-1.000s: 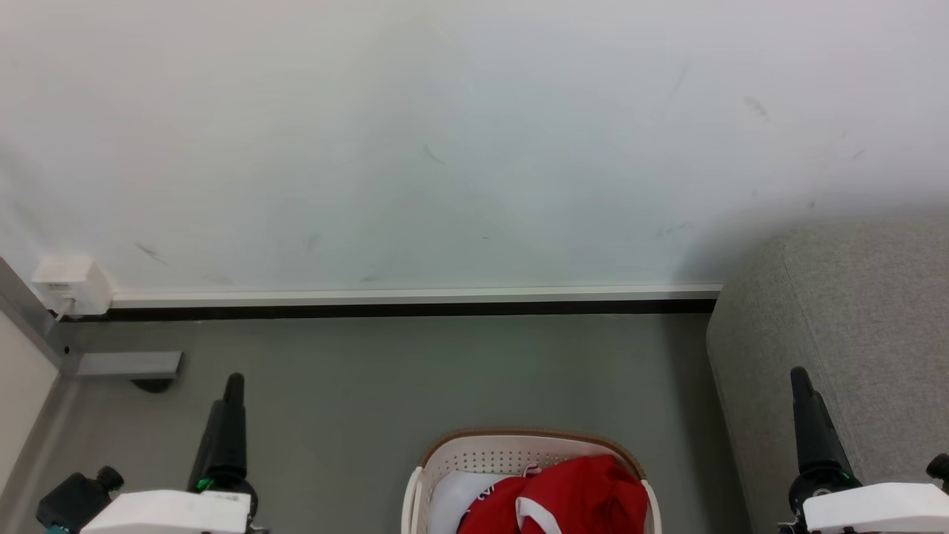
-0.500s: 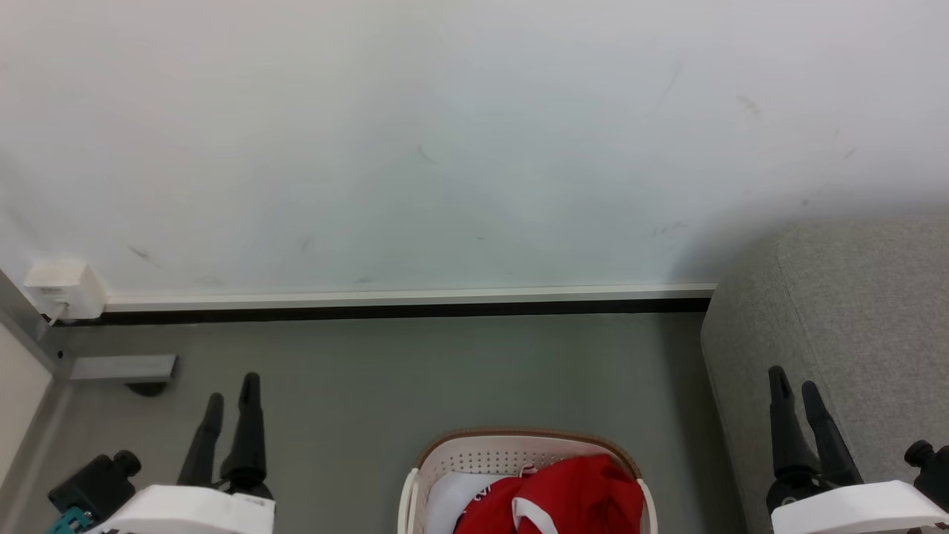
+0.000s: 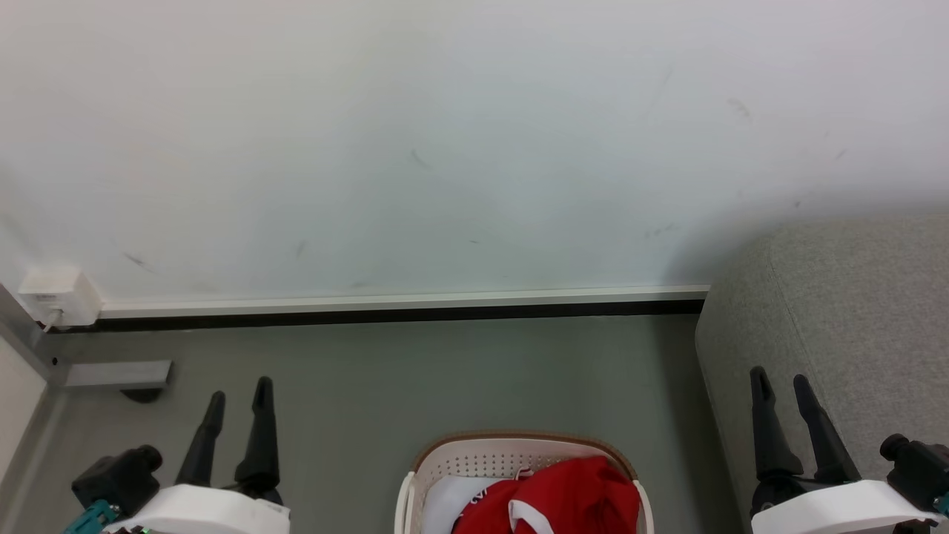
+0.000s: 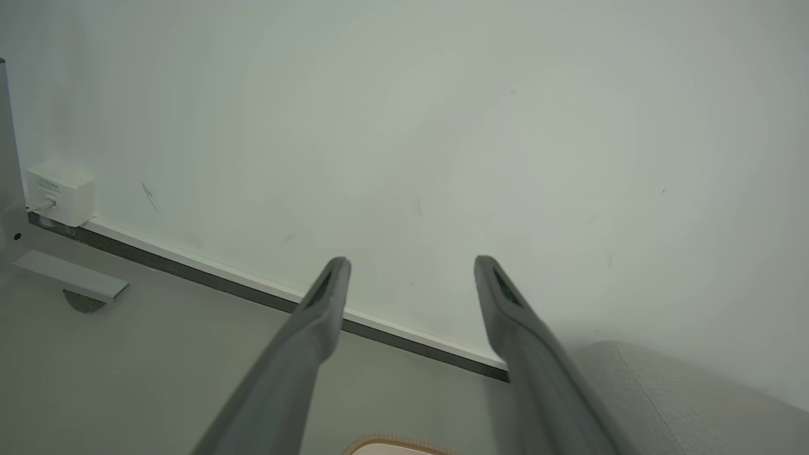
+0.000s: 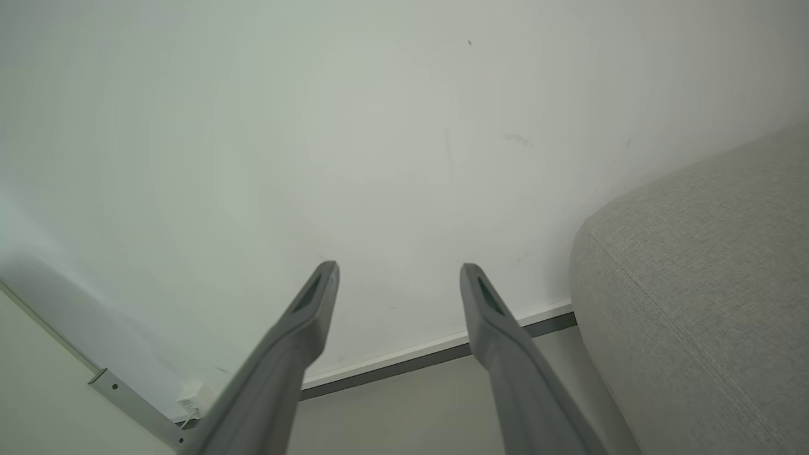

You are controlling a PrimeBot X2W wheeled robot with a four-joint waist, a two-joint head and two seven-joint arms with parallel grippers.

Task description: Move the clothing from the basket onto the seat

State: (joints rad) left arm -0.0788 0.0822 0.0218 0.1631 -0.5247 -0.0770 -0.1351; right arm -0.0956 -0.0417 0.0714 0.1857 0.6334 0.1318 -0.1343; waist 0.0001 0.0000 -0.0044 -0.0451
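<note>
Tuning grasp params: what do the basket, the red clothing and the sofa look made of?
Basket: looks like moulded plastic, cream and smooth, with rows of small holes and a brown rim.
Clothing: soft red fabric with white trim, lying in folds; probably a sports knit, but the weave is too small to tell.
Sofa: light-grey woven upholstery, matt, with visible texture and a seam.

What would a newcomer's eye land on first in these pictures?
The red clothing heaped in the cream basket at the bottom centre of the head view, bright against the grey floor. To its right bulks the grey sofa, and the left claw and right claw stand open and empty at the lower corners.
</note>
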